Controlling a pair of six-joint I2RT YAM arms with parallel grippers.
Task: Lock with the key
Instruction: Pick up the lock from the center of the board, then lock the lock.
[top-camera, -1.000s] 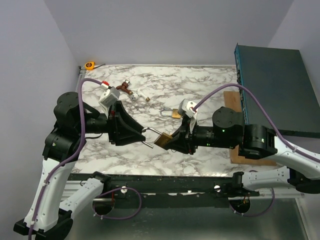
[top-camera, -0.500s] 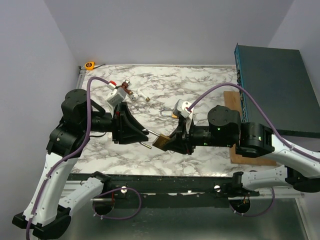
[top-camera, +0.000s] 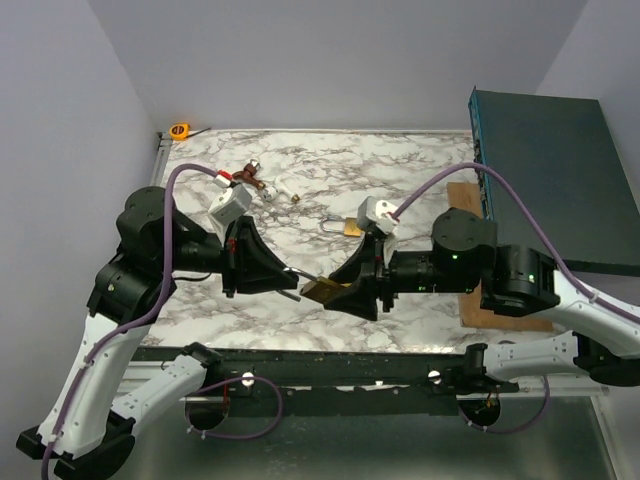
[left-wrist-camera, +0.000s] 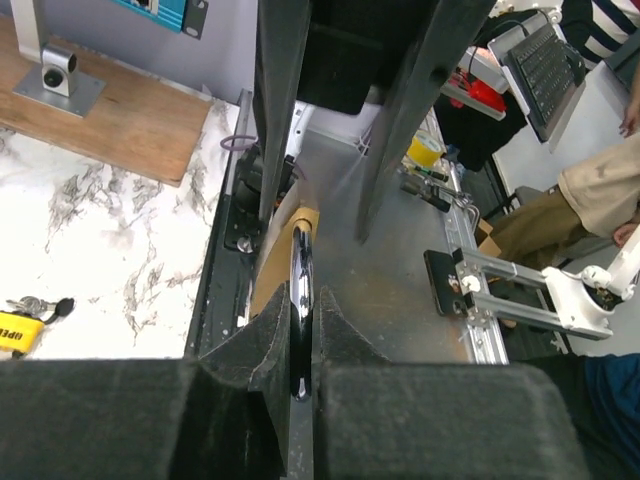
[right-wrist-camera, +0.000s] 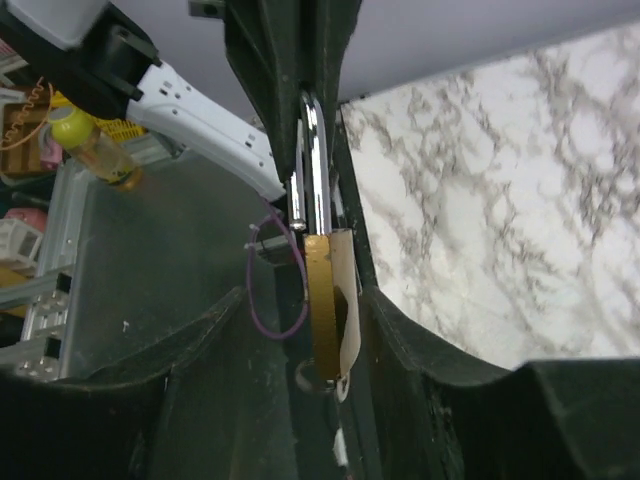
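A brass padlock (top-camera: 322, 291) hangs above the near middle of the marble table (top-camera: 400, 160). My left gripper (top-camera: 293, 283) is shut on its steel shackle (left-wrist-camera: 300, 285), which shows clamped between the black pads (left-wrist-camera: 262, 345). My right gripper (top-camera: 342, 292) stands open around the brass body (right-wrist-camera: 325, 300), with a gap on each side. A small ring with a pale tag (right-wrist-camera: 322, 377) hangs at the body's lower end. Whether the key sits in the lock I cannot tell.
A second padlock (top-camera: 340, 228) lies on the table behind the grippers. Small keys and bits (top-camera: 255, 180) lie at the back left, an orange tape measure (top-camera: 180, 130) in the corner. A dark box (top-camera: 545, 170) on a wooden board (top-camera: 465, 200) fills the right.
My left gripper has shut on the shackle. My right gripper has opened off the padlock body and drawn slightly right. The padlock now lies flatter.
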